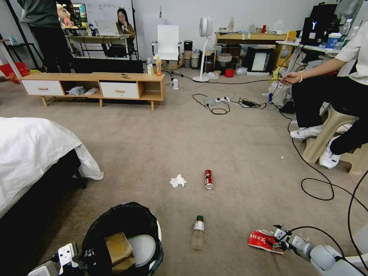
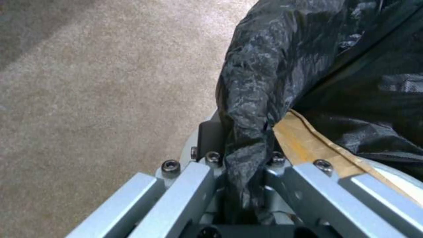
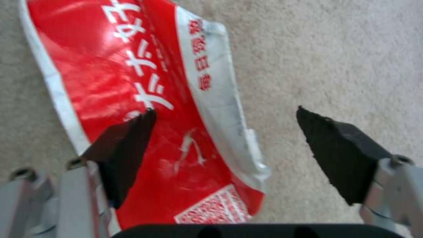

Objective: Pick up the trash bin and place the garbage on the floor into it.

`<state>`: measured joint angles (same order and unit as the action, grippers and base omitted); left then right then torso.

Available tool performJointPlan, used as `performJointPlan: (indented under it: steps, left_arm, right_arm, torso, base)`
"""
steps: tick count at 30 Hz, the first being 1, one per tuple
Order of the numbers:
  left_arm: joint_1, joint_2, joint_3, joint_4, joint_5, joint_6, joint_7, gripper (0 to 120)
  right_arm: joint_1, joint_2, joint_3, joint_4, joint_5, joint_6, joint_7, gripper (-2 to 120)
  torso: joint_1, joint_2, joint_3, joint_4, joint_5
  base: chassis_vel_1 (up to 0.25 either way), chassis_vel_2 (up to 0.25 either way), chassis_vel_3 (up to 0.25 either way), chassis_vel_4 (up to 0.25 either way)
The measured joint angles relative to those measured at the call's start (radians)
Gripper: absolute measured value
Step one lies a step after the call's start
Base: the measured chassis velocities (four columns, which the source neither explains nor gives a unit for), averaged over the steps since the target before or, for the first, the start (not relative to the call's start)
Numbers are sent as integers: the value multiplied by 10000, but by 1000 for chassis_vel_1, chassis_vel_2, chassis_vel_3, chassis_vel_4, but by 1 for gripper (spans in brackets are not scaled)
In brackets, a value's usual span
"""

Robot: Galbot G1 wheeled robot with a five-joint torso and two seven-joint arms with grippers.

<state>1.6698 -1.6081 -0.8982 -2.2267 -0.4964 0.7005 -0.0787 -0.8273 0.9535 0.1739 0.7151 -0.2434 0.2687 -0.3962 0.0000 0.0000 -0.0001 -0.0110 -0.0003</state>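
Note:
The trash bin (image 1: 124, 226), white with a black bag over its rim, is at the lower left of the head view with a brown paper piece (image 1: 118, 248) inside. My left gripper (image 1: 78, 255) is shut on its bagged rim (image 2: 247, 109); the gripper (image 2: 240, 148) pinches the black plastic. On the floor (image 1: 237, 153) lie a white tissue (image 1: 178, 181), a red can (image 1: 208, 179) and a green-capped bottle (image 1: 198, 232). My right gripper (image 1: 281, 234) is low over the red-white snack wrapper (image 1: 263, 240). It stands open (image 3: 224, 110), straddling one edge of the wrapper (image 3: 132, 66).
A bed with a white sheet (image 1: 30, 153) fills the left side. A low wooden cabinet (image 1: 96, 86) stands at the back. Black cables (image 1: 318, 188) loop over the carpet at the right, near a person seated on a stool (image 1: 329, 126).

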Motion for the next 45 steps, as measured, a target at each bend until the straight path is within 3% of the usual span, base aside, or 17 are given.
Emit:
performJointPlan:
  steps: [1, 5, 9, 12, 19, 22, 30, 36, 43, 45]
  left_arm:
    - [0, 0, 0, 0, 0, 0, 0, 2]
    - [-5, 0, -7, 18, -3, -14, 4, 2]
    - [-5, 0, -8, 23, -5, -16, 6, 2]
    - [-9, 0, -11, 49, -7, -17, 8, 2]
    - [-12, 0, -7, 83, -8, -21, 12, 2]
    - [-27, 0, 7, 104, -9, -24, 15, 2]
    - [-48, 0, 23, 106, -11, -22, 16, 2]
    - [-63, 0, 65, 17, -42, 24, 14, 2]
    - [-76, 18, 74, -87, -166, 63, -46, 2]
    - [-76, 43, 63, -195, -255, 98, -77, 2]
  right_arm:
    - [0, 0, 0, 0, 0, 0, 0, 84]
    - [1, 110, -109, -47, 51, 62, 57, 64]
    - [23, 144, -149, -121, 58, 106, 64, 54]
    - [58, 199, -180, -303, 63, 157, 79, 38]
    - [79, 250, -186, -464, 76, 162, 123, 17]
    - [62, 263, -180, -573, 79, 169, 139, 3]
    - [-304, 132, -203, -216, 591, 220, 130, 0]
    - [-1018, -417, -215, 1366, 2182, 161, 39, 0]
    - [-1234, -786, -57, 2518, 2900, 452, 148, 0]
    - [-1302, -1053, -24, 3536, 3429, 356, 290, 0]
  torso:
    - [0, 0, 0, 0, 0]
    - [-1, 0, 0, 1, 1]
    - [0, 0, 0, 0, 1]
    - [-1, 0, 0, 3, 3]
    - [0, 0, 0, 1, 0]
    - [-1, 0, 0, 1, -3]
    - [0, 0, 1, 2, 5]
    - [0, 0, 1, 0, 5]
    - [0, 0, 1, 1, 5]
    - [0, 0, 1, -1, 2]
  base:
    - [0, 0, 0, 0]
    - [0, 0, 0, 0]
    - [0, 0, 0, 0]
    - [0, 0, 0, 0]
    - [0, 0, 0, 0]
    - [0, 0, 0, 0]
    - [0, 0, 0, 0]
    - [0, 0, 0, 0]
    - [0, 0, 0, 0]
    - [0, 0, 0, 0]
